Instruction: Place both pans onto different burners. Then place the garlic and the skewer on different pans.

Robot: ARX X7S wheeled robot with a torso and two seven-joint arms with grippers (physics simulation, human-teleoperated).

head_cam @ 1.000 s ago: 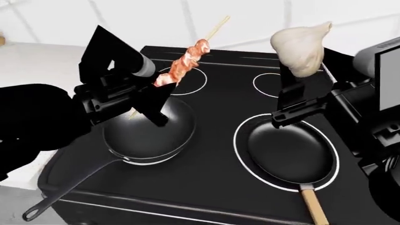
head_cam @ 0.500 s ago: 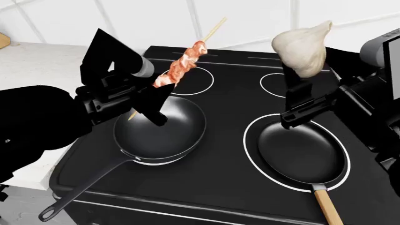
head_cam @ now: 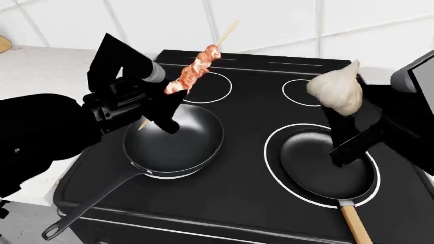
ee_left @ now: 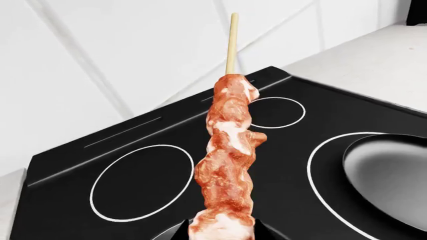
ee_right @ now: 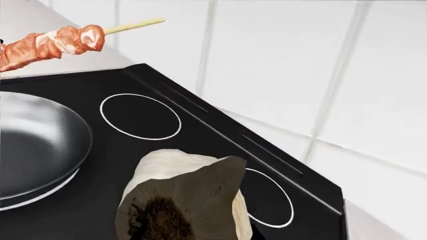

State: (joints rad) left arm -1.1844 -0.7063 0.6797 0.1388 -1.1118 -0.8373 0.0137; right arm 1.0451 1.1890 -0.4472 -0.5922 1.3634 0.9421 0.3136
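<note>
We see the skewer [head_cam: 193,71] up in the air, held by the left gripper [head_cam: 166,104] at its low end. It leans up and back, over the far rim of the deep pan [head_cam: 173,140]. The gripper's fingers are closed on the stick — the meat pieces sit just above them. In the left wrist view the skewer [ee_left: 227,165] stands tall in the middle, with its bare wooden tip on top.

The garlic [head_cam: 337,92] is also in the air. The right gripper [head_cam: 346,122] holds it from below, above the far side of the shallow pan [head_cam: 328,163]. In the right wrist view the garlic [ee_right: 187,200] fills the low middle, and we cannot see the fingers there.

The deep pan sits on the left burner [head_cam: 169,175], and only a thin bit of that white ring shows at its near edge. Its thin black handle points toward the near left corner. The shallow pan sits inside the right burner [head_cam: 271,162] — its wooden handle points toward us.

Both pans are on the black stovetop [head_cam: 237,198]. Two small white circles [head_cam: 217,86] lie at the back. Behind the stovetop is a white tiled wall [head_cam: 271,20].
</note>
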